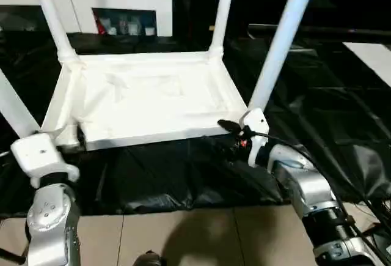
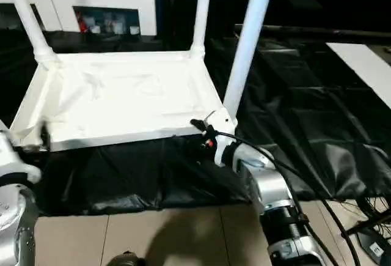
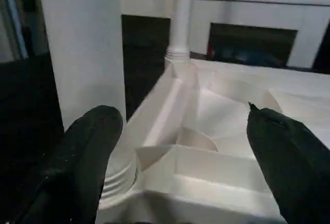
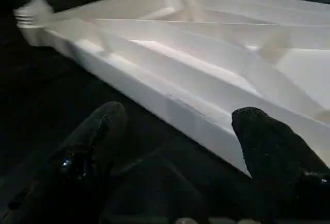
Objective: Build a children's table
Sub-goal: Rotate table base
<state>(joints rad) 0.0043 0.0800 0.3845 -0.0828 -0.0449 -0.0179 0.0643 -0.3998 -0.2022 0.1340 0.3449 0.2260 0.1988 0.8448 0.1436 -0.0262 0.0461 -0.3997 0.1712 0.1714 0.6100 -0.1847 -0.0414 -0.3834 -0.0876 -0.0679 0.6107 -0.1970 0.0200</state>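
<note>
Children's table (image 1: 146, 98) flipped upside down on black plastic sheeting (image 1: 183, 174), ribbed underside facing up, all four white tube legs socketed in the corners and sticking straight up. Near-right leg (image 1: 278, 43) closest to the camera on that side, far-right leg (image 1: 223, 9) behind it, far-left leg (image 1: 52, 15) at the back corner, near-left leg (image 1: 13, 108) partly hidden by the left arm's wrist.

Left claw (image 3: 183, 147) spread wide, both black fingers (image 3: 82, 157) well apart, sitting right at the near-left corner: one finger outside the leg base, the other over the ribbed inner side. Gripping nothing, as far as can be seen, just straddling the corner socket.

Right claw (image 4: 175, 147) also wide, fingers (image 4: 273, 147) apart, hovering low by the near edge of the tabletop close to the near-right corner. One fingertip in front of the white rim, the other over the black sheeting. Contact with the rim: can't tell. Nothing held.

Further out: white cabinet (image 1: 116, 0) with a glass-fronted niche behind the table, tiled floor (image 1: 201, 238) in front of the sheeting, a white slab (image 1: 372, 55) off at the far right edge.
</note>
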